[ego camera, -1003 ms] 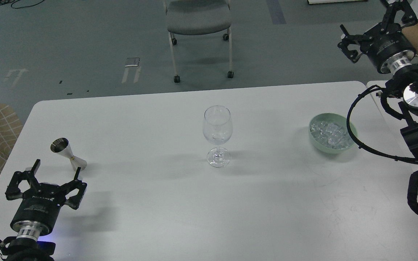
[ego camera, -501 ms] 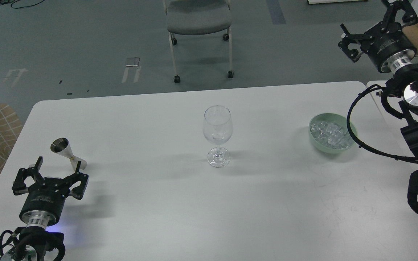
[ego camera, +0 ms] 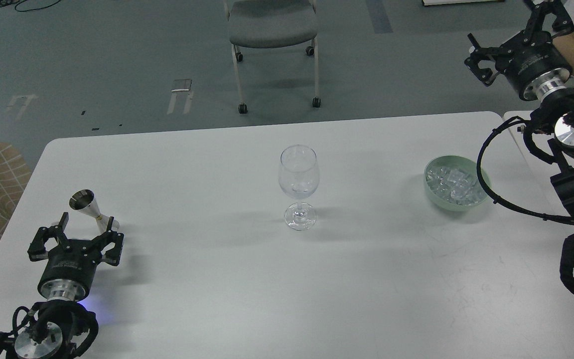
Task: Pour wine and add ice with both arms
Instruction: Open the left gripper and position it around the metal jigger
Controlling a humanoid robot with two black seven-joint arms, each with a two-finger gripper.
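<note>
My left gripper [ego camera: 85,230], jaws spread, is still just short of the jigger [ego camera: 92,210]; the right gripper [ego camera: 513,31], also spread, waits high beyond the ice [ego camera: 454,185] bowl [ego camera: 434,198], the glass [ego camera: 298,185] centred between for both.

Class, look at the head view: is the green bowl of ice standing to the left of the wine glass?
No: the green bowl holding the ice stands right of the wine glass.

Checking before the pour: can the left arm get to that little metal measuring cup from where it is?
Probably yes. The left gripper is open and sits just short of the measuring cup, with nothing between them on the table.
</note>
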